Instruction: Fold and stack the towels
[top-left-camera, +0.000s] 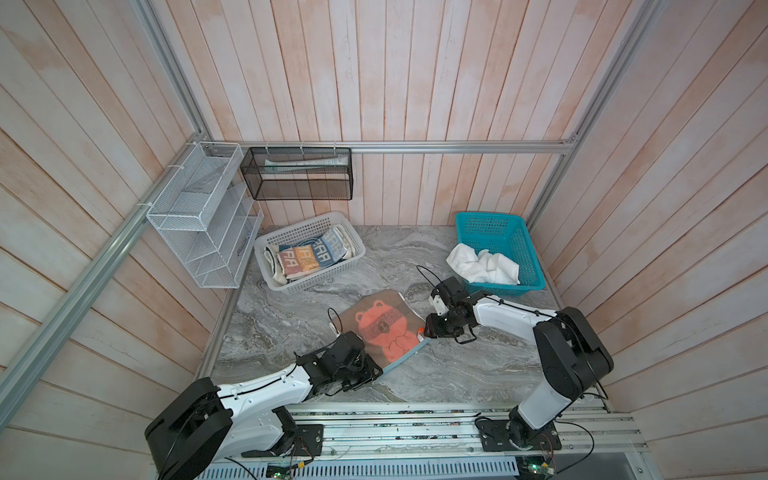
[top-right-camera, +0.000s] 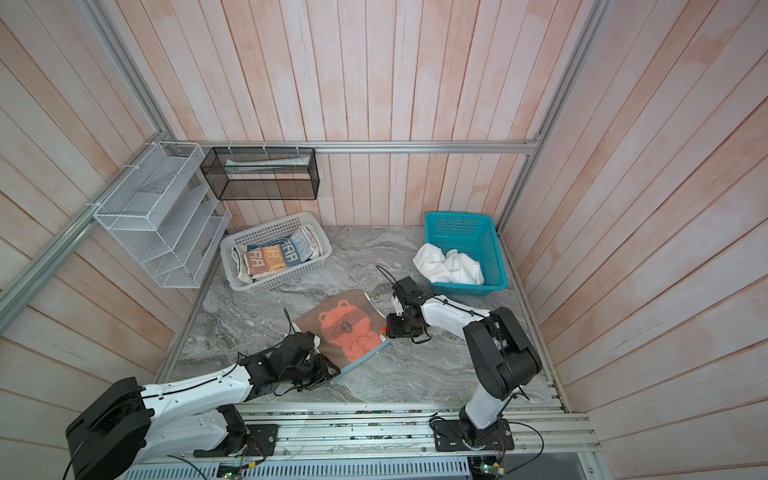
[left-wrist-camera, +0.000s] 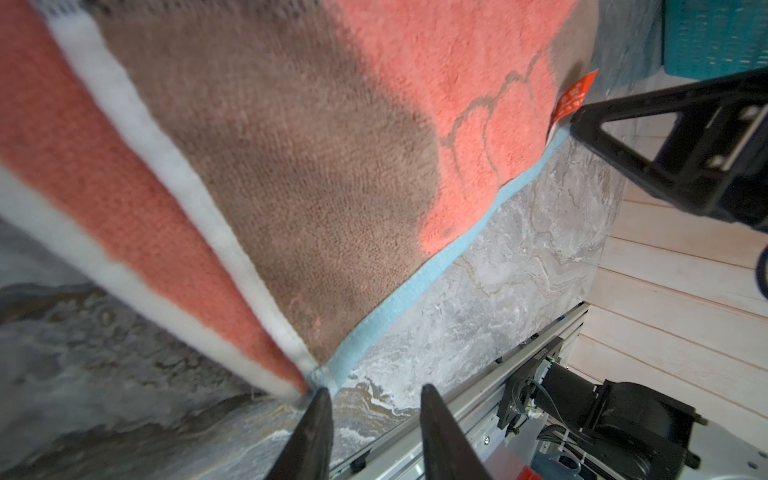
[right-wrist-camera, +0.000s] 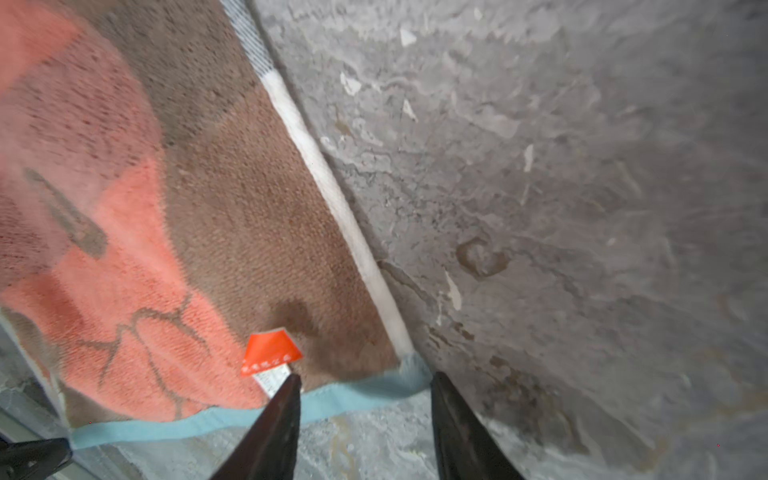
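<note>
Pale pink plank walls (top-left-camera: 415, 83) enclose a grey marbled desk (top-left-camera: 415, 365).
An aluminium rail (top-left-camera: 457, 146) carries a black mesh basket (top-left-camera: 297, 195); a white wire rack (top-left-camera: 187, 199) hangs beside it in the corner.

Fixtures at the rear of the marble tabletop (top-left-camera: 457, 374)
White basket (top-left-camera: 328, 270) back-left, teal basket (top-left-camera: 486, 226) back-right; white wire rack (top-left-camera: 195, 208) beside black mesh rack (top-left-camera: 297, 183) on the walls.

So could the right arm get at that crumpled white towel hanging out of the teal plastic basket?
Probably yes. The crumpled white towel spills over the near rim of the teal plastic basket, just beyond the right gripper, with only bare marble table between. The jaws stand open, gripping nothing.
</note>
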